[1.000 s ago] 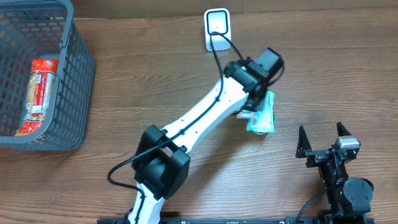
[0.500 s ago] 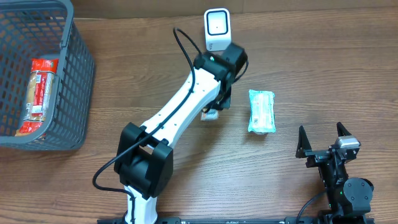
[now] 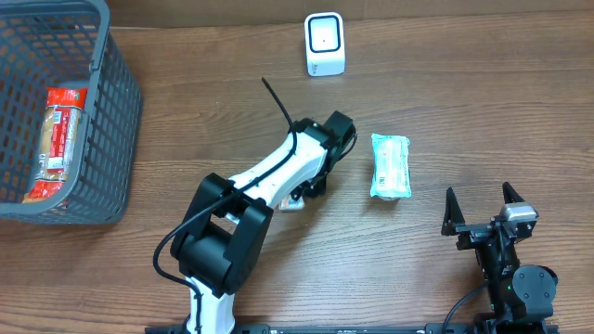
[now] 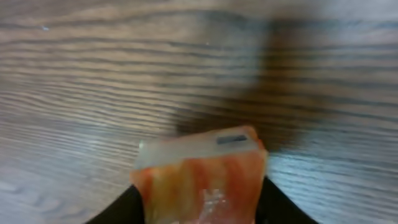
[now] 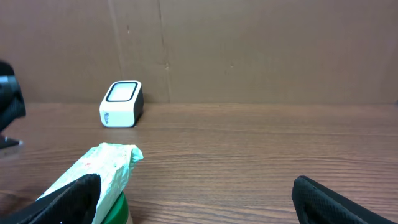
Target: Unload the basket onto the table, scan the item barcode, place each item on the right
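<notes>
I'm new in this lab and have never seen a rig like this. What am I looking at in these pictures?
You are looking at two robot arms at a wooden table. The overhead picture looks straight down. The other two come from small cameras on each arm's wrist.

The white left arm reaches to mid-table. Its end effector has an orange packet between its fingers, but I cannot tell whether it is gripping it firmly. The right end effector sits at the lower right of the overhead view, open and empty.

On the table are a green-and-white packet, a white barcode scanner and a gray basket with a red packet inside.
</notes>
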### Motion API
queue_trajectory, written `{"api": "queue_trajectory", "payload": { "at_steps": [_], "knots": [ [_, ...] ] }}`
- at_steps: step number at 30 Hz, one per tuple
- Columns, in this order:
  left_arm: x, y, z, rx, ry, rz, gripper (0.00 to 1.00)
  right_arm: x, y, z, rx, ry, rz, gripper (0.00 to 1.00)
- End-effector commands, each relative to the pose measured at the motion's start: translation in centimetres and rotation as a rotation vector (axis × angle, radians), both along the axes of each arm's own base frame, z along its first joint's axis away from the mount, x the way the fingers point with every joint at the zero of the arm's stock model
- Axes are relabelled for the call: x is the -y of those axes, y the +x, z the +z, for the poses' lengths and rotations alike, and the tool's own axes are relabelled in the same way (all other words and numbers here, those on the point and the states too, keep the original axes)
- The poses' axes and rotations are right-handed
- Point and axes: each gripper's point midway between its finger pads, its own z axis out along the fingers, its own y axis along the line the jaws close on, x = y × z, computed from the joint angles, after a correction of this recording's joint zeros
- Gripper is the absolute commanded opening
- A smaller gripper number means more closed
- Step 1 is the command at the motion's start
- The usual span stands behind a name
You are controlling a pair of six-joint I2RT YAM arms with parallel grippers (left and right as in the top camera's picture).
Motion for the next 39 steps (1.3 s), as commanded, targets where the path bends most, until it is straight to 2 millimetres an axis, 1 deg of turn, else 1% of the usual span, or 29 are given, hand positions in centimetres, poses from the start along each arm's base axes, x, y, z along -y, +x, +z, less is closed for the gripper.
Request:
{"api": "queue_trajectory", "payload": {
  "at_steps": [1,4,6,9,10,12,15,17,19,21,24,25,26,27,28,30,33,36,39],
  "knots": [
    [-0.2,0.0,0.2,0.021,-0.004,0.011,0.53,0.3,0.0,-0.1,0.006,-0.002,-0.016,1.0],
    [0.1,0.4,0.8,0.028,-0.011,0.011,0.6,0.3,0.0,-0.1,0.006,-0.001,-0.016,1.0],
    [0.1,0.9,1.9,0.031,-0.013,0.019,0.63,0.3,0.0,-0.1,0.006,-0.002,-0.016,1.0],
    [0.0,2.1,4.4,0.055,-0.037,0.046,0.66,0.3,0.0,-0.1,0.006,-0.002,-0.016,1.0],
    [0.2,2.6,5.6,0.068,-0.07,0.061,0.67,0.3,0.0,-0.1,0.006,-0.002,-0.016,1.0],
    [0.8,3.4,7.2,0.079,-0.148,0.06,0.7,0.3,0.0,-0.1,0.006,-0.001,-0.016,1.0],
    [1.6,4.2,9.2,0.082,-0.282,0.036,0.71,0.3,0.0,-0.1,0.006,-0.001,-0.016,1.0],
    [1.2,4.5,10.1,0.077,-0.349,0.026,0.71,0.3,0.0,-0.1,0.006,-0.001,-0.016,1.0],
    [0.2,4.7,10.3,0.063,-0.373,0.039,0.7,0.3,0.0,-0.1,0.006,-0.002,-0.016,1.0],
    [-1.2,4.6,10.0,0.036,-0.381,0.065,0.66,0.3,0.0,-0.1,0.006,-0.001,-0.016,1.0],
    [-2.3,4.0,9.1,-0.017,-0.407,0.06,0.6,0.3,0.0,-0.1,0.006,-0.001,-0.016,1.0],
    [-2.4,3.6,8.6,-0.038,-0.419,0.055,0.57,0.3,0.0,-0.1,0.006,-0.001,-0.016,1.0],
    [-2.5,3.3,8.2,-0.056,-0.43,0.052,0.5,0.3,0.0,-0.1,0.006,-0.001,-0.016,1.0],
    [-2.3,2.9,7.6,-0.076,-0.45,0.041,0.29,0.3,0.0,-0.1,0.006,-0.002,-0.016,1.0],
    [-1.9,2.5,7.2,-0.094,-0.474,0.022,0.04,0.3,0.0,-0.1,0.006,-0.001,-0.016,1.0],
    [-0.8,1.9,6.6,-0.126,-0.532,-0.036,0.04,0.3,0.0,-0.1,0.006,-0.002,-0.016,1.0],
    [0.6,1.7,6.8,-0.136,-0.582,-0.073,0.04,0.3,0.0,-0.1,0.006,-0.001,-0.016,1.0],
    [2.7,2.0,7.5,-0.119,-0.656,-0.08,0.04,0.3,0.0,-0.1,0.006,-0.001,-0.016,1.0],
    [4.5,2.7,8.1,-0.077,-0.679,-0.037,0.04,0.3,0.0,-0.1,0.006,-0.001,-0.016,1.0]
  ]
}}
